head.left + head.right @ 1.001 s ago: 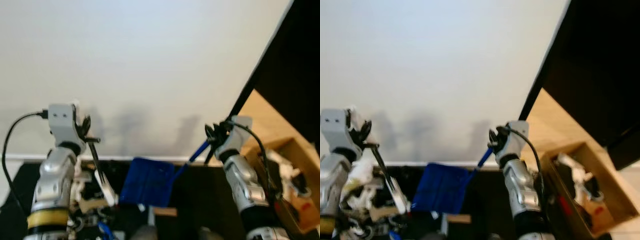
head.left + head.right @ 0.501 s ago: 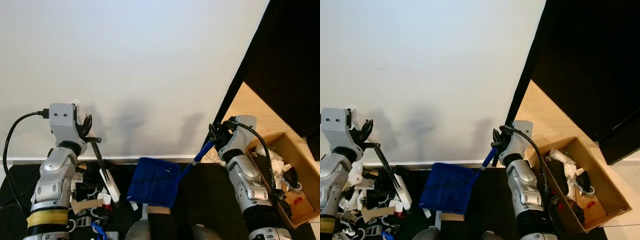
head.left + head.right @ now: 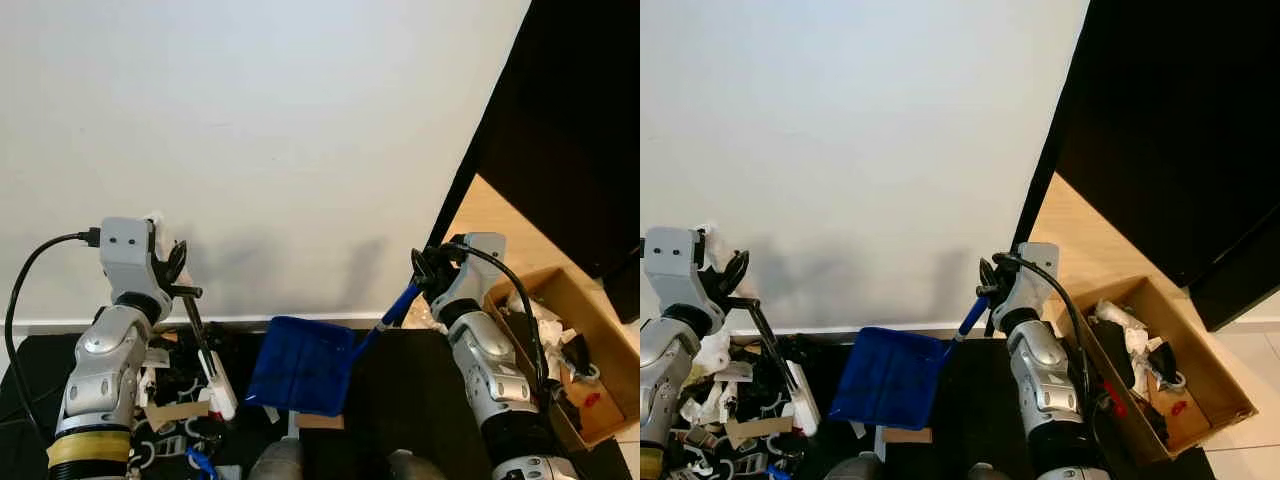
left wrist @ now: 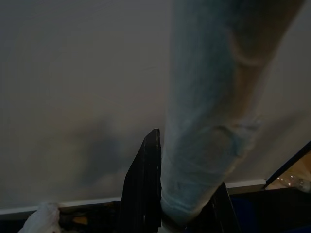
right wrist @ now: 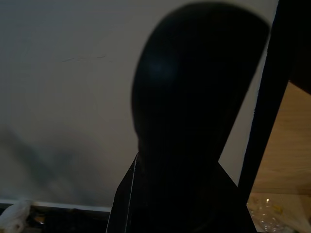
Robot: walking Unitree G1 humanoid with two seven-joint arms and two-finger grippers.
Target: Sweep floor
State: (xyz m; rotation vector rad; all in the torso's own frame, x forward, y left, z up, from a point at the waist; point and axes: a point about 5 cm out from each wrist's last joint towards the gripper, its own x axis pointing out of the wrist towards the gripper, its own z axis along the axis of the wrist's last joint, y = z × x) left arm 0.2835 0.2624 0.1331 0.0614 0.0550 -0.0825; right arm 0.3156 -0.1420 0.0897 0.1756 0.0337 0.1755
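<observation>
My left gripper (image 3: 179, 276) is shut on the thin black handle of a brush (image 3: 203, 345). The brush's white head (image 3: 220, 387) hangs down over a pile of litter (image 3: 165, 392) by the wall. My right gripper (image 3: 428, 271) is shut on the blue handle (image 3: 397, 303) of a blue dustpan (image 3: 300, 364), which is tilted above the black mat (image 3: 420, 375). In the left wrist view a blurred pale handle (image 4: 204, 126) runs between the black fingers (image 4: 145, 189). In the right wrist view a dark handle end (image 5: 192, 111) stands close to the lens.
A white wall (image 3: 250, 130) with a skirting board stands straight ahead. To the right are a dark door or cabinet (image 3: 570, 140) and a strip of wooden floor (image 3: 500, 220). An open cardboard box (image 3: 590, 340) with rubbish in it stands at the lower right.
The whole picture has shifted and sharpened as the camera moved. Both grippers keep their hold, and the brush and dustpan hang much as before.
</observation>
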